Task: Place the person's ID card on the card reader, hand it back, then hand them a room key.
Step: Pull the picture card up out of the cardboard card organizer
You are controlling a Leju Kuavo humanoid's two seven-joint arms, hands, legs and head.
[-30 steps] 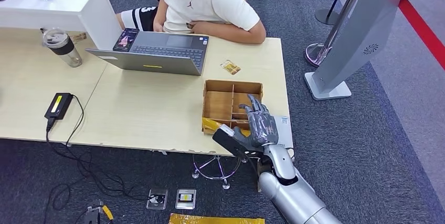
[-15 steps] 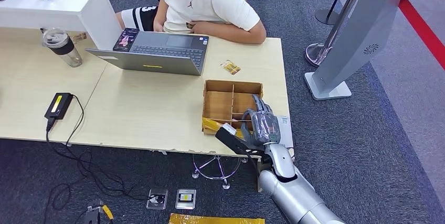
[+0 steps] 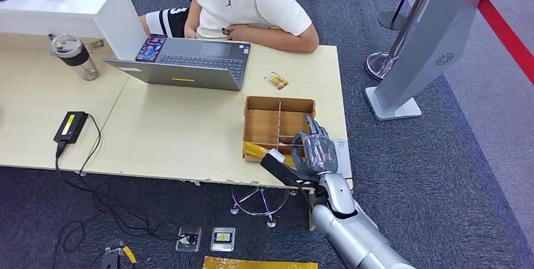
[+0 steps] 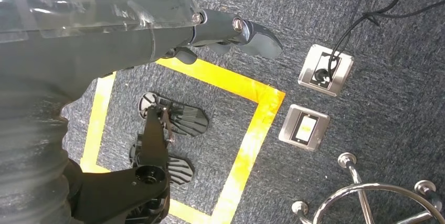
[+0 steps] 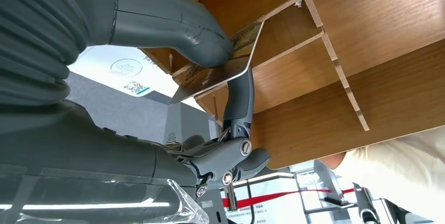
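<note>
Your right hand [image 3: 313,150] sits at the near right corner of the desk [image 3: 176,137], over the front edge of the wooden compartment box [image 3: 277,118]. In the right wrist view your thumb [image 5: 173,22] presses onto a thin card [image 5: 231,61] with rounded corners, and a dark finger [image 5: 239,103] backs it from the other side: the card is pinched and held, its free edge reaching in among the thin wooden dividers of the box. Which card it is cannot be read from its face. A white sheet with a printed logo and code square [image 5: 126,74] lies flat under your hand by the box; it may be the card reader, but you cannot confirm that here. A second small card [image 3: 276,80] lies on the desk beyond the box, near the person [image 3: 252,1] in a white shirt who sits at the far side with a forearm along the desk edge. An open laptop [image 3: 189,61] stands in front of that person, a lidded tumbler [image 3: 74,56] to its left, and a black adapter [image 3: 70,126] with its cable near the front edge. Your left hand [image 4: 231,32] hangs over the carpet with fingers loosely extended, holding nothing, above yellow floor tape [image 4: 246,145] and two metal floor sockets [image 4: 304,127].
</note>
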